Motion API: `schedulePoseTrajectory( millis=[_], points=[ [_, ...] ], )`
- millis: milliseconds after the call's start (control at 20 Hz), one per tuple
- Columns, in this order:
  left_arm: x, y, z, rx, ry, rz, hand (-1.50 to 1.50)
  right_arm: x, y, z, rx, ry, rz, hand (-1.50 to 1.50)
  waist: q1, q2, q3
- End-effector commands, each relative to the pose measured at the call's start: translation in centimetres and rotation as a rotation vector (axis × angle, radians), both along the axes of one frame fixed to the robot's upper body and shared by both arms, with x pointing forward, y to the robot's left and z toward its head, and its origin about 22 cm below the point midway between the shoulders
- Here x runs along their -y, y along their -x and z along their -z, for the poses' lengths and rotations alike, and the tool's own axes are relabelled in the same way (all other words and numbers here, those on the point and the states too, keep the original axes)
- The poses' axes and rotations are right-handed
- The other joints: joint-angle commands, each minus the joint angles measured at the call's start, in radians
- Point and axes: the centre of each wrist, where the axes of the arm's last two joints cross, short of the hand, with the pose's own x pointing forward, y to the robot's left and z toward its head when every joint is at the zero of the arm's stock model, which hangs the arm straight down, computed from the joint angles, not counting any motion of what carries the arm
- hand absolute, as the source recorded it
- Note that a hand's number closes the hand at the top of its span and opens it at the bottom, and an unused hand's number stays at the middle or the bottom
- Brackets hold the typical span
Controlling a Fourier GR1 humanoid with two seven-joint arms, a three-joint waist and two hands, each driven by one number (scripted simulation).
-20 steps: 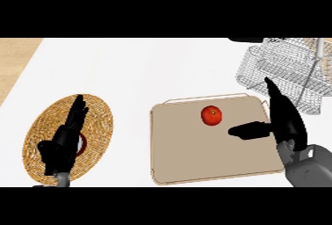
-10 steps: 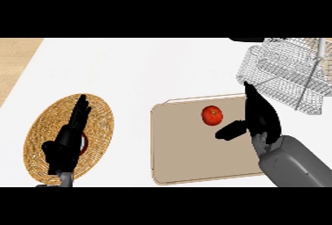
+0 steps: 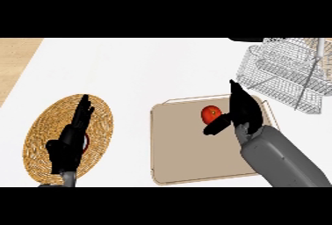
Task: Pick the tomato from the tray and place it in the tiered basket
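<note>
A small red tomato [image 3: 209, 114] lies near the far edge of the tan tray [image 3: 182, 149] at the counter's middle. My right hand [image 3: 242, 110] stands just right of the tomato, fingers straight and pointing away, thumb stretched out under the tomato's near side; it is open and holds nothing. The wire tiered basket [image 3: 285, 72] stands at the far right, beyond the tray. My left hand [image 3: 70, 141] rests open over a woven mat at the left, fingers up.
The round woven mat [image 3: 40, 140] lies at the left, with something red partly hidden beneath my left hand. A wooden strip [image 3: 16, 59] borders the white counter at the far left.
My right hand has moved left across the tray, from its right edge to right beside the tomato. The left hand has shifted slightly right; the tomato has stayed put.
</note>
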Motion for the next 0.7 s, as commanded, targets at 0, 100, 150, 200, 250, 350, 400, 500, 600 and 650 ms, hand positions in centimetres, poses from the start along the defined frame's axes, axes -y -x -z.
schedulePoseTrajectory(
  millis=[0, 100, 150, 200, 250, 350, 400, 500, 600, 650],
  points=[
    [-1.8, 2.1, 3.5, -0.208, 0.004, -0.054, 0.00, -0.8, -0.9, 0.0, -0.183, 0.061, 0.092, -1.50, 0.004, 0.015, -0.023],
    [-0.5, 3.0, 4.5, -0.209, 0.011, -0.040, 0.00, -0.6, -1.1, 1.2, -0.232, 0.064, 0.096, -1.50, 0.004, 0.017, -0.023],
    [-1.0, 2.1, 4.1, -0.212, 0.001, -0.072, 0.00, -0.7, -1.7, -0.1, -0.231, 0.052, 0.108, -1.50, -0.005, 0.016, -0.024],
    [-1.2, 2.3, 3.6, -0.210, 0.017, -0.061, 0.00, -0.5, -1.7, 0.2, -0.245, 0.058, 0.103, -1.50, -0.003, 0.014, -0.023],
    [-0.8, 3.3, 4.4, -0.218, 0.015, -0.041, 0.00, -0.8, -1.8, 1.4, -0.257, 0.066, 0.113, -1.50, 0.007, 0.016, -0.023],
    [-0.9, 3.1, 4.6, -0.211, 0.014, -0.045, 0.00, -2.3, -2.3, 0.3, -0.271, 0.053, 0.098, -1.50, 0.006, 0.016, -0.024],
    [-0.4, 2.5, 4.8, -0.210, 0.025, -0.058, 0.00, -1.9, -2.4, 0.5, -0.269, 0.034, 0.100, -1.50, -0.004, 0.018, -0.024],
    [-1.3, 2.5, 4.2, -0.200, 0.007, -0.042, 0.00, -2.1, -3.5, 0.8, -0.272, 0.035, 0.121, -1.50, 0.012, 0.020, -0.023],
    [-1.0, 1.9, 4.5, -0.215, 0.011, -0.050, 0.00, -1.6, -3.0, 1.7, -0.274, 0.042, 0.098, -1.50, -0.009, 0.019, -0.023],
    [-0.7, 2.3, 4.5, -0.201, 0.009, -0.057, 0.00, -2.0, -3.6, 0.8, -0.287, 0.039, 0.098, -1.50, -0.003, 0.017, -0.023]
  ],
)
